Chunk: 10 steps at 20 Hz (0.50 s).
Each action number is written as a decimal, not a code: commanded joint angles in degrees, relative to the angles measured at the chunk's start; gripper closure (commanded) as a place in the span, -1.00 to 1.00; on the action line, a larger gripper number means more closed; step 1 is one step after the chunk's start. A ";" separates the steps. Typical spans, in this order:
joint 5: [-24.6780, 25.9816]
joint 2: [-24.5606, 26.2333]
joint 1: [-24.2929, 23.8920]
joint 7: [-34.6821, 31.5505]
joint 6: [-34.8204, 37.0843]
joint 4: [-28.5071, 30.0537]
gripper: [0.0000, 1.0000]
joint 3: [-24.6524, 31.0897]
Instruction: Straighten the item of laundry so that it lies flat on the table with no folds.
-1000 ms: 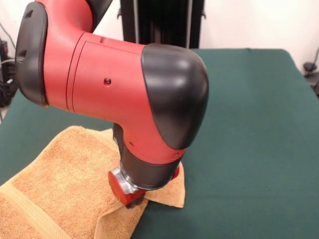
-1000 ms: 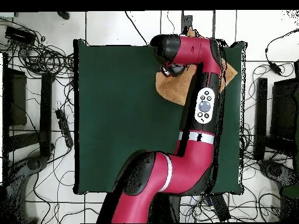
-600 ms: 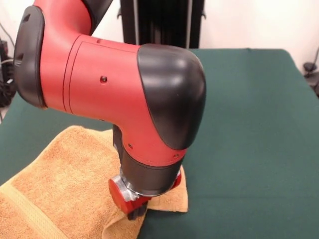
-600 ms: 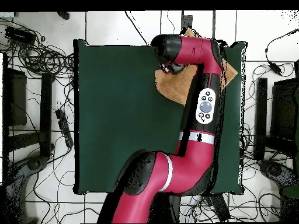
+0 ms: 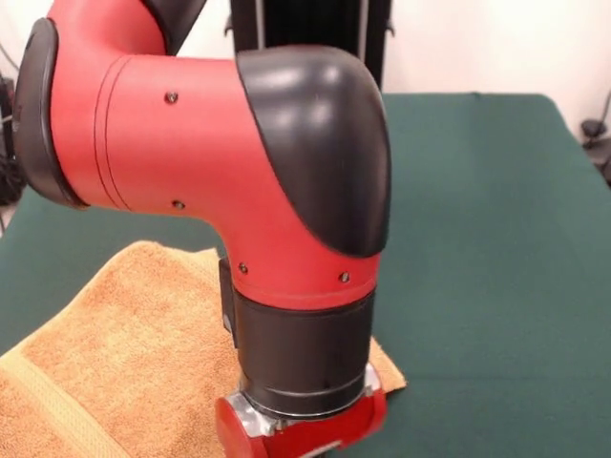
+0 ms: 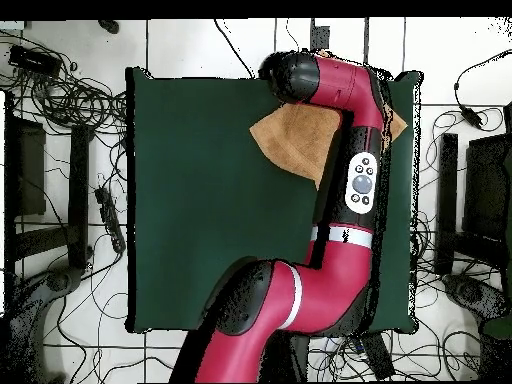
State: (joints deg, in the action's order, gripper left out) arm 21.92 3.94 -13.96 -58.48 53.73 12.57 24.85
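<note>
One towel (image 6: 300,140), corner pointing table-centre (image 6: 200,200)

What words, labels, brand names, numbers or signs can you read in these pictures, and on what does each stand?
None can be read.
The orange-tan terry-cloth towel and the dark green cloth-covered table are plain.
The white button panel on the red and black arm bears marks too small to read.

one orange-tan towel (image 5: 124,353), one green-covered table (image 5: 496,248), one red and black robot arm (image 5: 220,172)
</note>
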 commanded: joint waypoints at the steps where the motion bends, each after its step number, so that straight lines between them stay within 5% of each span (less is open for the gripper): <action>1: -6.39 -5.38 -0.64 -14.95 -6.51 16.15 1.00 0.54; 10: -9.26 -12.94 -1.96 -12.35 2.51 27.50 1.00 -4.30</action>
State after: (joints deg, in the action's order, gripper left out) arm 14.86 -4.73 -16.48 -58.48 49.59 25.55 22.28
